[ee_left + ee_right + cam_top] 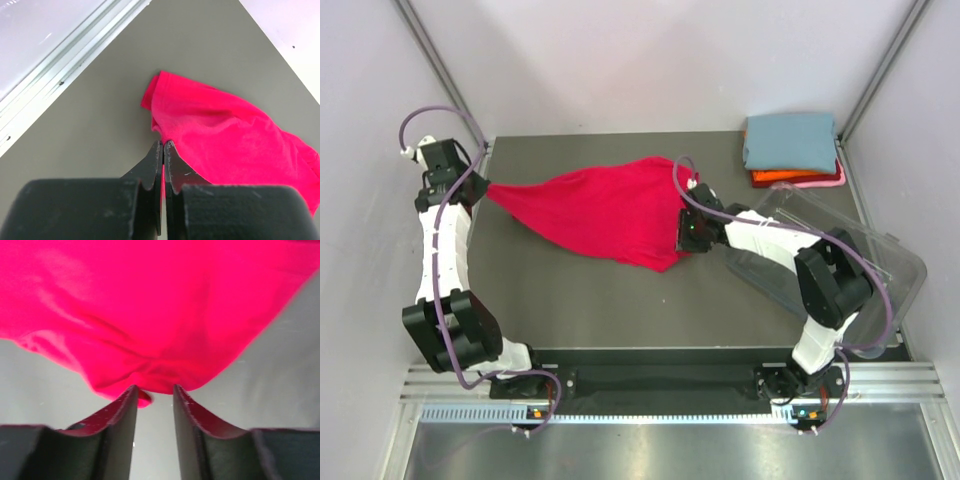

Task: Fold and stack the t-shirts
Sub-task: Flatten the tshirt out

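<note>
While left claw (163, 146) pinches the red shirt (600, 210) — right claw (155, 390) gapes at its edge

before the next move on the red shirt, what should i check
1. Left fingers gripping the red shirt: ok, shut on its edge.
2. Right fingers gripping it: cannot tell; they stand apart, with cloth bunched at their tips.
3. Shirt spread flat: not ok; it is wrinkled and drawn to a point at the left.
4. Bare table nearside for folding: ok.
5. Folded stack tidy: ok.
6. Right arm apart from the clear tub: cannot tell.
</note>
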Controlling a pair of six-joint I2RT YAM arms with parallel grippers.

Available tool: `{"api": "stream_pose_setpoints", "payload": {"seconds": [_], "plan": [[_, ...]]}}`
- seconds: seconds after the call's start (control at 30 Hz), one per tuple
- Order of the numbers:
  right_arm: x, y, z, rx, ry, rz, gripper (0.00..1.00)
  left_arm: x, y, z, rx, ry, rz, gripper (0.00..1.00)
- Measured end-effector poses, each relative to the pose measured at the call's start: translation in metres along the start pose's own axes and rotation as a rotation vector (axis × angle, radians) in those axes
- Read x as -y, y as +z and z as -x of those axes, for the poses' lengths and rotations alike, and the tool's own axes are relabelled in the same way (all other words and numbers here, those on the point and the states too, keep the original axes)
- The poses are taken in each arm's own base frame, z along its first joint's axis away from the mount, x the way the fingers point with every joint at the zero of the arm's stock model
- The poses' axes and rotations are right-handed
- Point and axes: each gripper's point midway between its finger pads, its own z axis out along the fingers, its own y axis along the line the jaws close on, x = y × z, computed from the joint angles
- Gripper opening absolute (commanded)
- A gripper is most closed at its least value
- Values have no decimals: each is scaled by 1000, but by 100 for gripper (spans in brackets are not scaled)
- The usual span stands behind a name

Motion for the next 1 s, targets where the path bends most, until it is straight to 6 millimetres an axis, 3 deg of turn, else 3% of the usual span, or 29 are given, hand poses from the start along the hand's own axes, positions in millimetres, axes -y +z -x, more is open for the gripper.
{"api": "stream_pose_setpoints", "payload": {"seconds": [0.17,0.4,0.5,0.53,0.6,0.7,0.8,0.87,1.0], "plan": [[-20,0,-5,5,-5,47,42,2,2,-7,-23,1,-19,0],[-18,7,-8,-2,-5,33,40,-2,7,-23,-61,2,-24,0],[-15,13,-12,-14,0,18,27,-3,8,-26,-69,3,-23,0],[-14,13,-13,-16,2,17,12,-3,8,-26,-71,3,-25,0],[-14,14,-12,-12,-2,16,1,-2,8,-27,-74,3,-31,0],[-13,11,-9,-1,-3,9,0,-1,6,-28,-79,2,-36,0],[-14,-8,-3,30,-13,8,0,4,-3,-25,-78,-7,-59,0],[-16,-35,7,79,-17,26,0,11,-16,-17,-57,-17,-87,0],[-30,-114,39,262,-12,129,0,31,-58,17,38,-40,-169,0]]}}
